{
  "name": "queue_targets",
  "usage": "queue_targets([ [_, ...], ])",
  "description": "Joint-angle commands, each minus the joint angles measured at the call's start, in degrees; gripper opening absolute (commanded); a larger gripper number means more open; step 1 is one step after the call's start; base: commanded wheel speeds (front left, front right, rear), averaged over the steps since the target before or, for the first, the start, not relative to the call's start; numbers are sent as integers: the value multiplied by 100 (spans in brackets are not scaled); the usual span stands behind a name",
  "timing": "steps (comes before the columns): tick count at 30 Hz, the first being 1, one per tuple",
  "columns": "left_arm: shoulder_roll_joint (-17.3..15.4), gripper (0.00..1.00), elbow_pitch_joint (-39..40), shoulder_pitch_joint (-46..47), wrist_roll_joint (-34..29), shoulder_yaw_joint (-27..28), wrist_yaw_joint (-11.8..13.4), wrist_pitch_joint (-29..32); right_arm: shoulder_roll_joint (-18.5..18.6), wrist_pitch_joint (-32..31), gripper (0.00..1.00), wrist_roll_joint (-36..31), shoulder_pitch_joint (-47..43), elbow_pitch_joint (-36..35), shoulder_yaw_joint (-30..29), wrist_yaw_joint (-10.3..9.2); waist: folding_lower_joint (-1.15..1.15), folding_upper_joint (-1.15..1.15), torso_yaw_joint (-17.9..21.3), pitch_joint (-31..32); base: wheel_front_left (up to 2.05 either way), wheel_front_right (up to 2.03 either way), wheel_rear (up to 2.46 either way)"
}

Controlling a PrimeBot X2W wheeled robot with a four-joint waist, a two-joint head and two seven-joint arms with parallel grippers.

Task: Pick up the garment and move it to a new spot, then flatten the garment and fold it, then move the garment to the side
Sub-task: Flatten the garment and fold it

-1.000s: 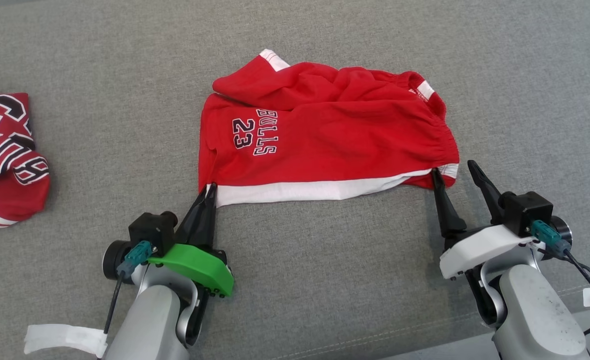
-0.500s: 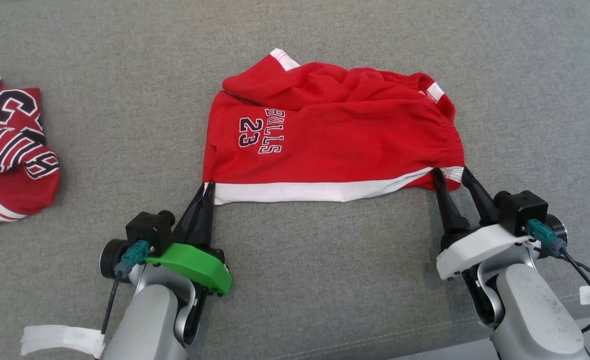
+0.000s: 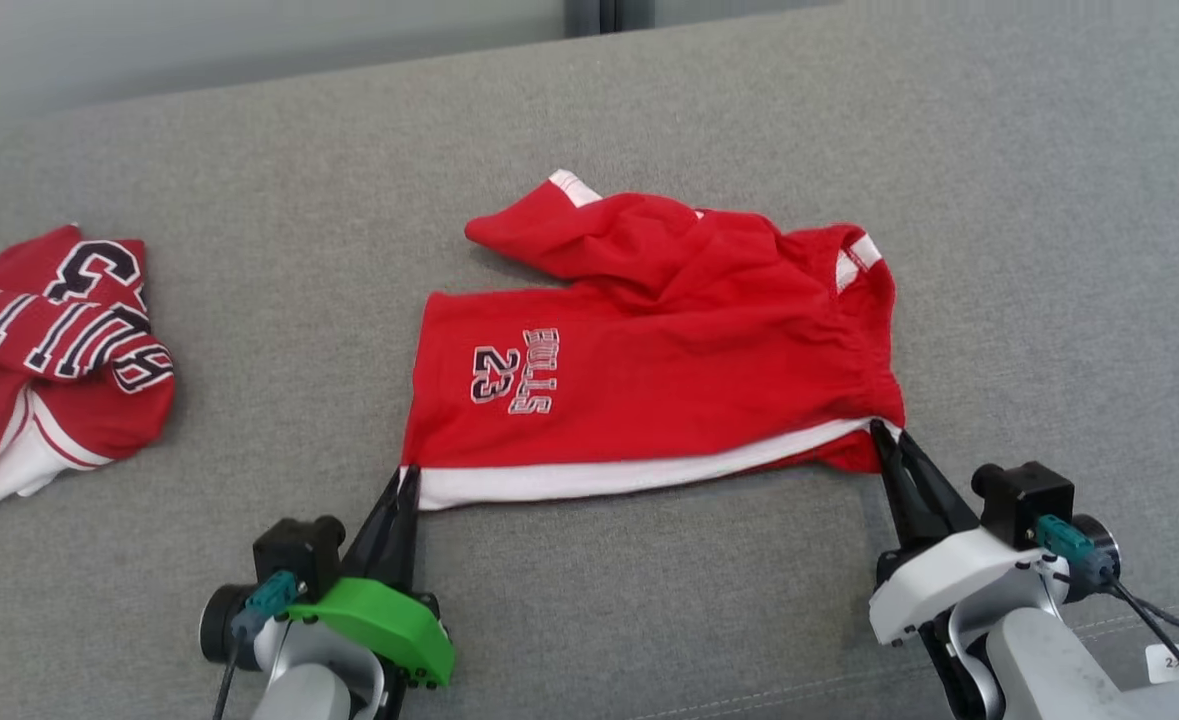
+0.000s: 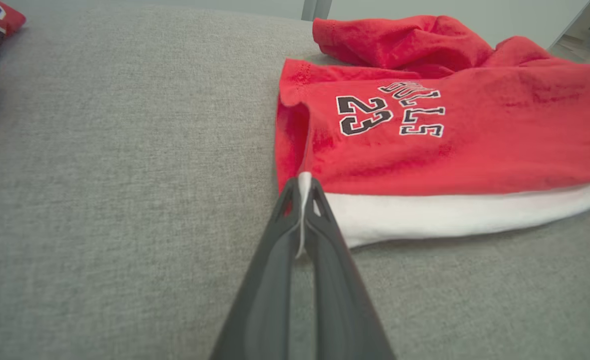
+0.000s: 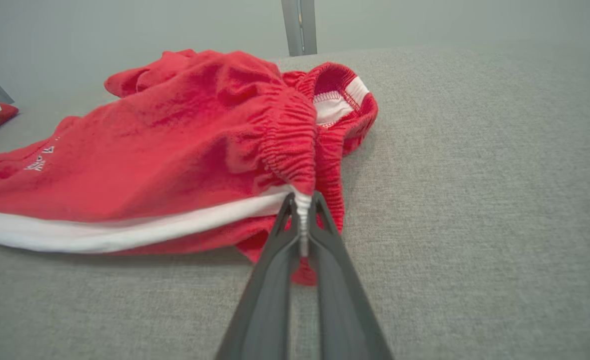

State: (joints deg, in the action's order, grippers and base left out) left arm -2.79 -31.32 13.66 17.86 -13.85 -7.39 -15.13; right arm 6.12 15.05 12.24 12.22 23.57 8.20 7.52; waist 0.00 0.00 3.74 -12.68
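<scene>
Head view: red shorts [image 3: 669,400] lie in the middle of a grey woven surface [image 3: 249,200] (a stitched seam [image 3: 1099,625] runs near its front edge), with a pale wall [image 3: 249,40] behind. The left gripper [image 3: 407,478] is closed on the left end of the white stripe, and the right gripper [image 3: 884,432] is closed on the waistband end. A crumpled jersey [image 3: 59,350] lies far left.

Left wrist view: the fingers [image 4: 335,270] pinch white cloth.

Right wrist view: the fingers [image 5: 269,280] pinch the gathered waistband, and a grey post [image 5: 300,25] stands beyond the surface.
</scene>
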Motion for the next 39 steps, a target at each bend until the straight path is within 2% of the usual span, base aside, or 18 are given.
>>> queue_targets([
  [1,-20,0,-12,-179,18,22,-15,-2,-2,20,0,43,-157,6,8,-6,0,0,-126,726,0,0,0],
  [7,-30,0,6,-639,11,-64,-15,-2,-38,20,0,123,-580,-68,-129,-6,0,0,-398,1295,0,0,0],
  [13,-67,0,133,-885,40,-37,-15,-2,-54,20,0,98,-777,-170,-228,-6,0,0,-567,1329,0,0,0],
  [18,-94,0,219,-817,20,-110,-15,-2,-40,20,0,81,-733,-178,-250,-7,0,0,-635,1072,0,0,0],
  [23,-195,0,302,-65,17,-425,-15,-2,45,20,0,140,-175,-158,-233,-6,0,0,-646,282,0,0,0],
  [27,-391,0,238,1039,54,-719,-15,-3,303,19,0,59,773,-39,13,-6,0,0,-668,-389,0,0,0],
  [32,-836,0,-12,3031,11,-1053,-15,-2,764,19,0,-155,2854,325,419,-7,0,0,-674,-1036,0,0,0],
  [36,-1222,0,-369,4847,-143,-1326,-15,-2,1082,19,0,-292,4690,772,238,-8,0,0,-765,-1229,0,0,0],
  [39,-1389,0,-624,5976,-307,-1494,-6,-2,1242,19,0,-591,5725,1093,137,-8,0,0,-820,-1147,0,0,0],
])
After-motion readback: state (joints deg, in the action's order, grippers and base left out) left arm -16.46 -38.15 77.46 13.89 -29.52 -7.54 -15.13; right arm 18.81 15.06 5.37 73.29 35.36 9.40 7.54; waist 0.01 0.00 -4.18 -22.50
